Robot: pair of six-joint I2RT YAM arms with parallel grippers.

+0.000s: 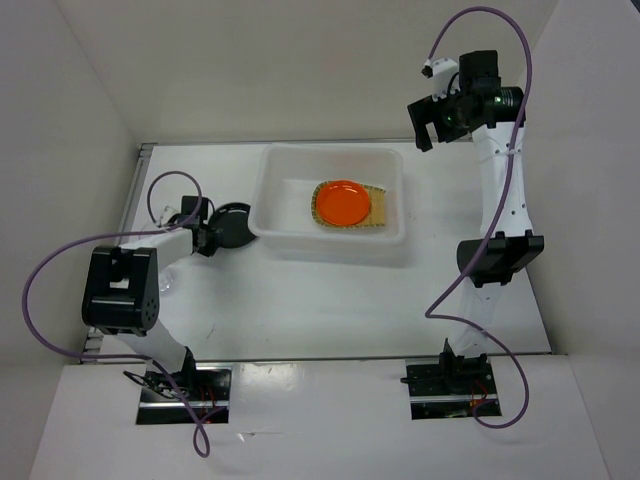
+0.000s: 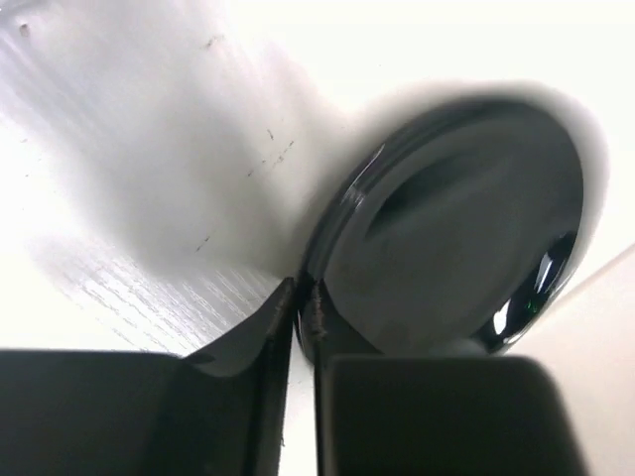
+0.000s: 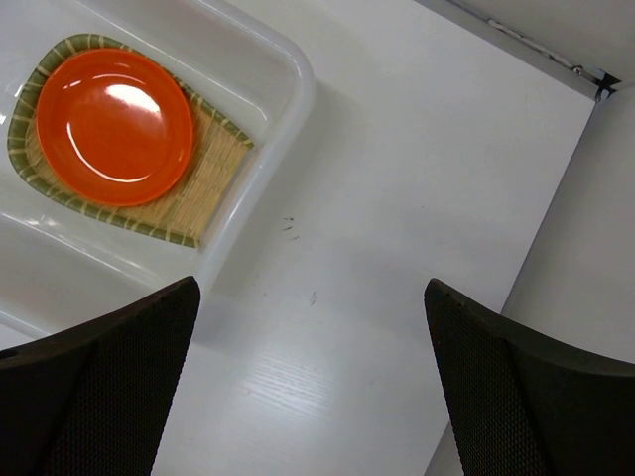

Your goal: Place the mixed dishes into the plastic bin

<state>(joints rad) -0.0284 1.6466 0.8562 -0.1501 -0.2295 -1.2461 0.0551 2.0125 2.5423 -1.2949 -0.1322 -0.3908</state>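
My left gripper [image 2: 298, 317] is narrow, its jaws pinching the rim of the black plate [image 2: 456, 238]; the edge is the only hold a flat plate gives. That plate is just outside the bin [image 1: 330, 152], by its left wall. Inside the bin, the orange plate [image 1: 342, 203] lies on the tray [image 1: 380, 212]. My right gripper [image 3: 310, 293] hangs wide and empty, off to the bin's right, out of the way.

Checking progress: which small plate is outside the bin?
The black plate, left of the bin in the left gripper; the orange plate lies inside it.
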